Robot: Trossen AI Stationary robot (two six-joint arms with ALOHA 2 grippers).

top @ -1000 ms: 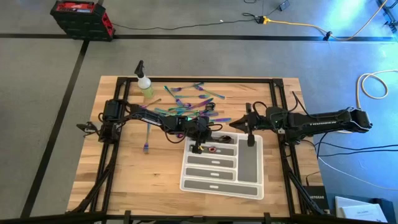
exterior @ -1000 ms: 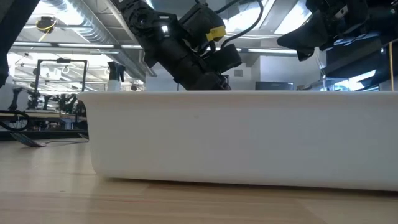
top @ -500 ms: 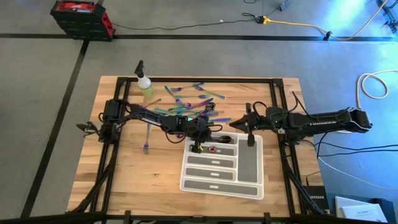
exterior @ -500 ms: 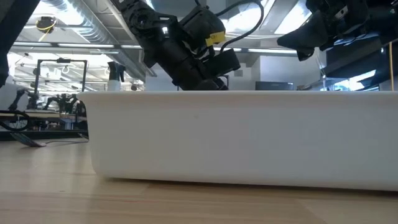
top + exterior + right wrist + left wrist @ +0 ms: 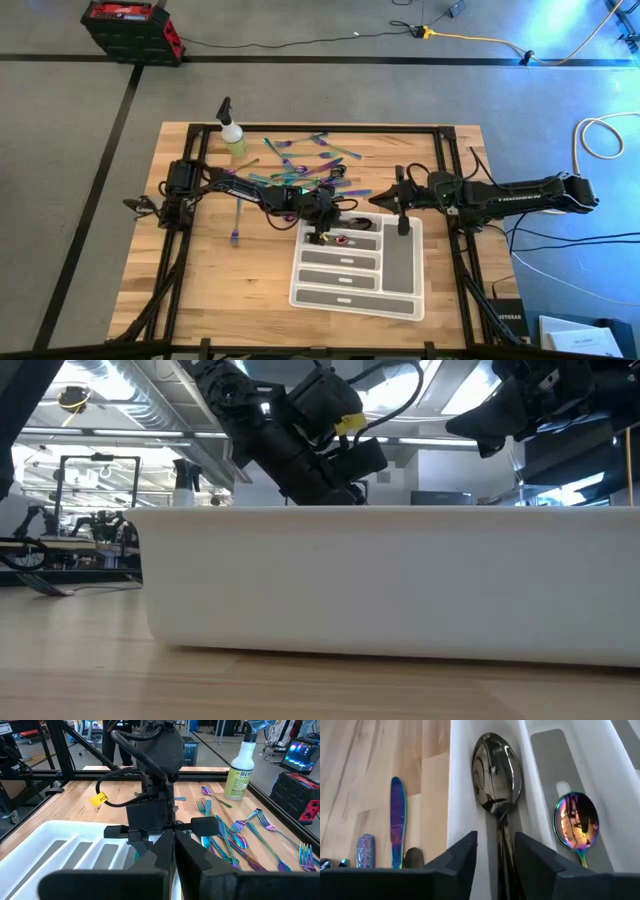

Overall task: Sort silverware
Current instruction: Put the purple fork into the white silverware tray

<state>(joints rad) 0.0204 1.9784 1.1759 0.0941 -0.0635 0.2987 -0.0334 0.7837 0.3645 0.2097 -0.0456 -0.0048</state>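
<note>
I am looking down on the table [image 5: 200, 290], where the white tray [image 5: 400, 300] is sitting just below both hands. In the low view the tray's near wall [image 5: 380, 580] is blocking everything inside it, so I am seeing only arm housings above its rim.

My left hand [image 5: 495, 851] is hanging over the tray's end compartment, fingers parted, with a dark spoon [image 5: 496, 775] lying in the slot straight ahead of them; its handle is running between the fingertips and getting cut off at the edge of the wrist view, so I cannot tell whether metal is touching it. One compartment over, a rainbow spoon [image 5: 576, 823] is lying bowl up.

My right hand [image 5: 173, 852] is waiting clenched over the tray's wide compartment, facing the left arm.

Beyond the left hand, the loose silverware [image 5: 300, 170] is lying scattered, individual pieces hard to separate from above, near a spray bottle [image 5: 234, 135].
</note>
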